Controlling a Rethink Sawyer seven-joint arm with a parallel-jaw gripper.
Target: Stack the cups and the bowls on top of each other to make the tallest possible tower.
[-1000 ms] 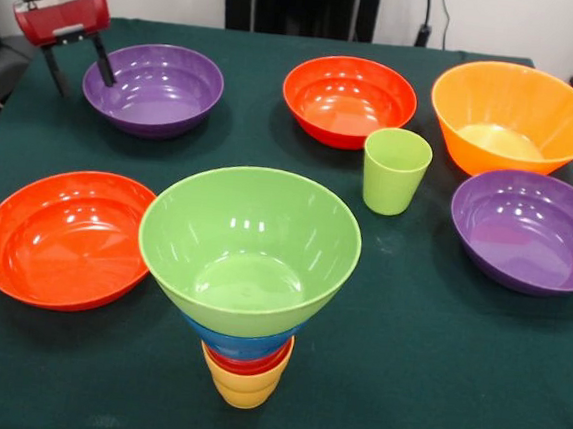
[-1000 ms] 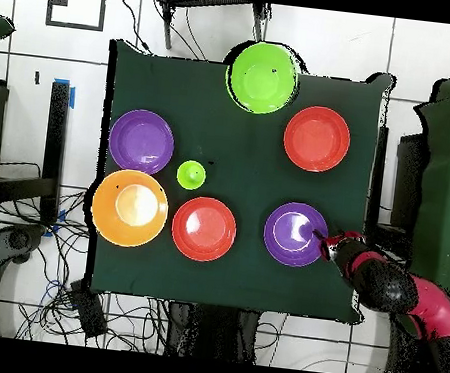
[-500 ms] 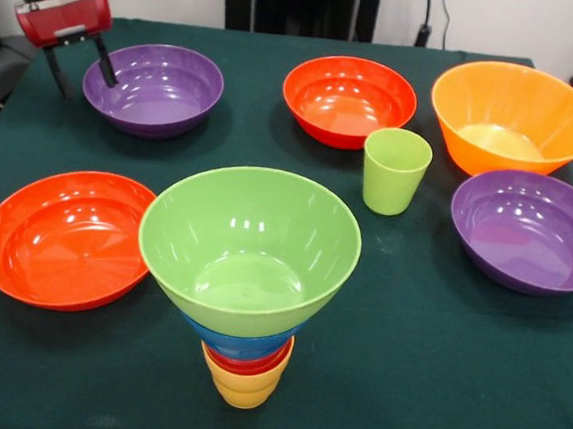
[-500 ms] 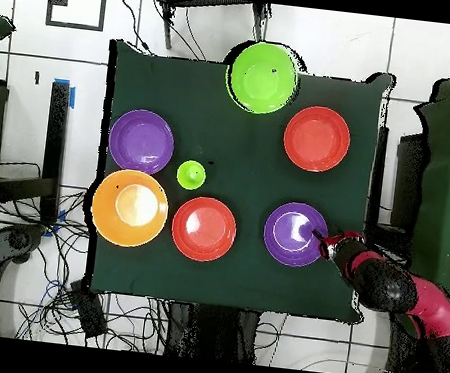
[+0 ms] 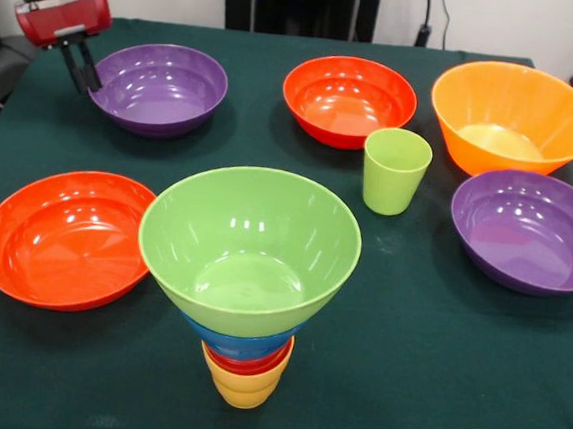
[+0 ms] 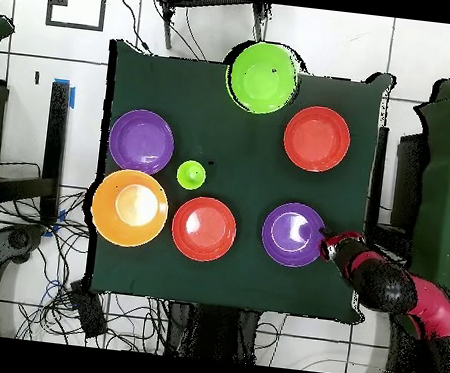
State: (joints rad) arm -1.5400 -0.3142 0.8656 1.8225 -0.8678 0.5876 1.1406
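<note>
Jaws are pinching shut on the rim of the purple bowl (image 5: 158,88) as we are working our gripper (image 5: 81,68) at its edge. We are judging the tower (image 5: 248,271) four pieces tall; the green cup (image 5: 395,171) and five other bowls are waiting.

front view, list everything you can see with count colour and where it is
tower: 1, yellow cup lowest, then red cup, blue bowl, green bowl on top; near middle
purple bowls: 2, far left and right
red-orange bowls: 2, near left and far middle
orange bowl: 1, far right
green cup: 1, upright, between far red-orange and right purple bowls
table: 1, dark green cloth
gripper: 1, red and black, fingers close together at the far-left purple bowl's outer rim
</note>
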